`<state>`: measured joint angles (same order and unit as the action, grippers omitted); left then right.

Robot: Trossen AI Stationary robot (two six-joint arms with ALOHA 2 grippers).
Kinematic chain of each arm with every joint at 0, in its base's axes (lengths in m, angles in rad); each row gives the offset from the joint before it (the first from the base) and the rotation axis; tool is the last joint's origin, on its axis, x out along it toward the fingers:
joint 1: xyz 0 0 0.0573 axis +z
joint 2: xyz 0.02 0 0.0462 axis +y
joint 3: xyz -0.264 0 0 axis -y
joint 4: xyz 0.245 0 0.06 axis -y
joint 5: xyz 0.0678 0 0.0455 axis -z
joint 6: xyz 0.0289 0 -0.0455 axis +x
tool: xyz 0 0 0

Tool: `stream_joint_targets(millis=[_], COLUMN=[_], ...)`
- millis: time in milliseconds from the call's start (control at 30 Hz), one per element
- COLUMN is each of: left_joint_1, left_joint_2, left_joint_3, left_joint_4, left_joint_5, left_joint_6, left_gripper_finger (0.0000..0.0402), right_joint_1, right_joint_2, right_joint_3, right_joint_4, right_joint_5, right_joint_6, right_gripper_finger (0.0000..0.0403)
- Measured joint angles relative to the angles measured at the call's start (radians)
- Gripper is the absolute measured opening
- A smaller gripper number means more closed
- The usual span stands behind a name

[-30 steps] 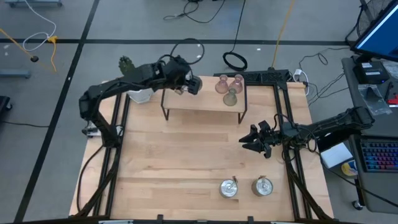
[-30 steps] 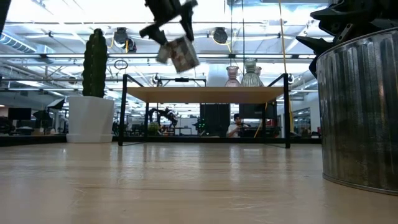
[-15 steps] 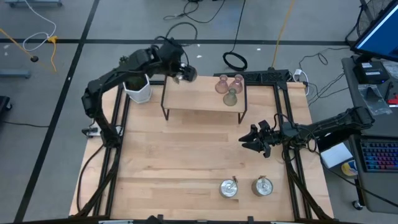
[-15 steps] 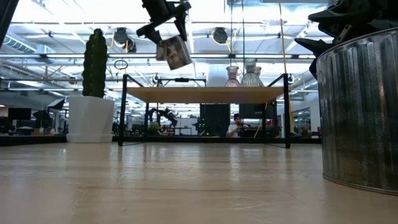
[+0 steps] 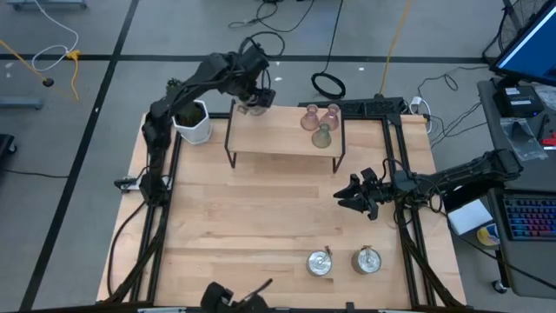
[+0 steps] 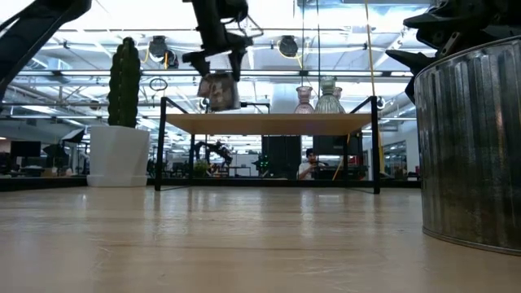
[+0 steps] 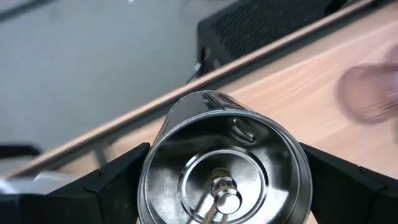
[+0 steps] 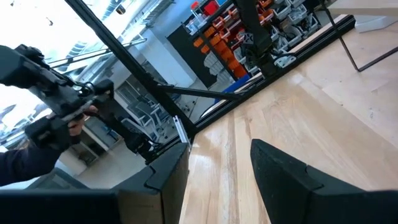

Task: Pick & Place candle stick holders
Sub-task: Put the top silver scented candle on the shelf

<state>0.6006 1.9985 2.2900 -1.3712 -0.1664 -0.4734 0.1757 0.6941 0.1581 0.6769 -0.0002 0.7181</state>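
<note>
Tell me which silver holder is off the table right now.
The one in the left gripper, a silver holder hanging above the shelf's left end. The other two sit on the table.

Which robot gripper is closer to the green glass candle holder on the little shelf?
Right. The left gripper hovers over the shelf's far end from the green glass holder; the right gripper waits lower, off the shelf.
</note>
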Motion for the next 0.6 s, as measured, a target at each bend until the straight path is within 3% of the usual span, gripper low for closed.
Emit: stream_joint_targets(millis=[600], left_joint_1=[0.085], left_joint_2=[0.038], left_joint_3=[0.004], left_joint_4=[-0.08], left_joint_5=[0.074], left_joint_6=[-0.02], left_gripper_finger=[0.0356], right_joint_1=[0.0], right_joint_2=[0.0], right_joint_3=[0.0], right_joint_4=[0.0], right_joint_5=[0.0], right_joint_6=[0.003], right_gripper_finger=[0.0166])
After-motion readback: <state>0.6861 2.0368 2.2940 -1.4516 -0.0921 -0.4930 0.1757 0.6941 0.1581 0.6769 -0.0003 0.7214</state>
